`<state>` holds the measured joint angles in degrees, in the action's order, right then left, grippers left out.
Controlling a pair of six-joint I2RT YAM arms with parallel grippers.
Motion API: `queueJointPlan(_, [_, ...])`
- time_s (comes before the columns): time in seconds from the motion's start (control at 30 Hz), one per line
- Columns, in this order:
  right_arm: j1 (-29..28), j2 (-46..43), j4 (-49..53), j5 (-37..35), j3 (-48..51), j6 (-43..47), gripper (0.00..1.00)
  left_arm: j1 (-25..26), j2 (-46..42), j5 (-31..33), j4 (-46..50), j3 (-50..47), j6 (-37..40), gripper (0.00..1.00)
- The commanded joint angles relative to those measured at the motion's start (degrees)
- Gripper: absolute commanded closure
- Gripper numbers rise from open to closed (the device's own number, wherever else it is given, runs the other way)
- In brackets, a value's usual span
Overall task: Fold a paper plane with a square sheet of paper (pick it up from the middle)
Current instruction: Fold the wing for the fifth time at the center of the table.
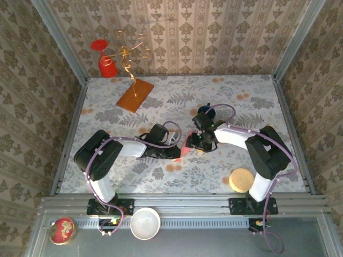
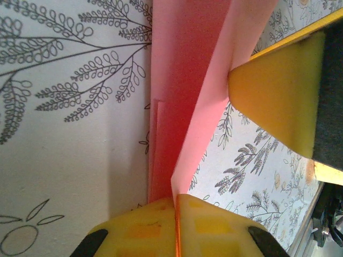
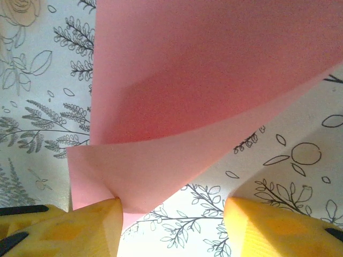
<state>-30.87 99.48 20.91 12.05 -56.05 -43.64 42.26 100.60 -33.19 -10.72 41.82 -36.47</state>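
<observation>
The pink paper [image 1: 186, 151] is on the flowery desk [image 1: 241, 115]. It is closer to the arms than the orange board [image 1: 135, 95] and a bit to the right of it. The two arms meet at the paper, one from each side. The left tool [image 2: 176, 208] is shut tight on the paper, and the thin edge goes right in between its two yellow pads. From the left wrist the paper looks folded. One part lies flat on the desk, and the other part stands up from a long crease. The right tool [image 3: 172, 204] is partly open, with a gap between its yellow fingers [image 3: 86, 227]. One finger touches a low corner of the paper and the other finger is apart from it, so this tool is not pinching the paper. From the right wrist the paper bends up in a soft curve above the desk. In the left wrist view, a yellow finger of the right tool pushes against the side of the part that stands up. A red cup [image 1: 106, 65] stands behind the board, to its left. A gold wire curl [image 1: 128, 53] rises from the middle of the board. A round tan disc [image 1: 241, 180] lies far to the right of the board, near the front edge of the desk.
</observation>
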Motion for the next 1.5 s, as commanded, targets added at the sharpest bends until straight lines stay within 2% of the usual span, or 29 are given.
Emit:
queueJointPlan(0.0, [1.7,-2.9,-1.4,-0.1,3.0,1.6,0.44,-0.1,1.7,3.4,3.5,-2.9,0.2,0.9])
queueJointPlan(0.2, [2.9,-5.7,-4.4,0.9,5.5,2.6,0.42,-0.2,1.9,3.5,2.5,-3.6,0.0,0.9])
queueJointPlan(0.4, [2.6,0.7,-1.1,-0.5,1.5,2.8,0.42,-0.2,2.1,3.3,1.8,-3.7,0.1,0.9])
queueJointPlan(0.57, [0.8,4.0,-0.8,-0.7,-1.1,2.8,0.37,-0.2,2.1,3.3,1.6,-3.9,-0.1,0.89])
queueJointPlan(0.77, [-0.9,7.7,3.4,-5.0,-3.5,1.6,0.37,-0.2,1.5,2.8,1.6,-3.6,-0.2,0.88])
queueJointPlan(1.03, [-2.7,12.4,7.1,-7.4,-6.3,0.3,0.37,-0.2,0.5,2.4,2.7,-1.9,0.0,0.8])
queueJointPlan(1.23, [-2.9,11.0,5.5,-5.1,-6.0,0.1,0.36,-0.2,2.6,3.2,3.5,-1.9,-0.6,0.83])
queueJointPlan(1.47, [-1.3,3.2,-0.7,0.0,-2.4,1.1,0.35,-0.2,2.9,3.8,1.5,-4.0,-1.1,0.88])
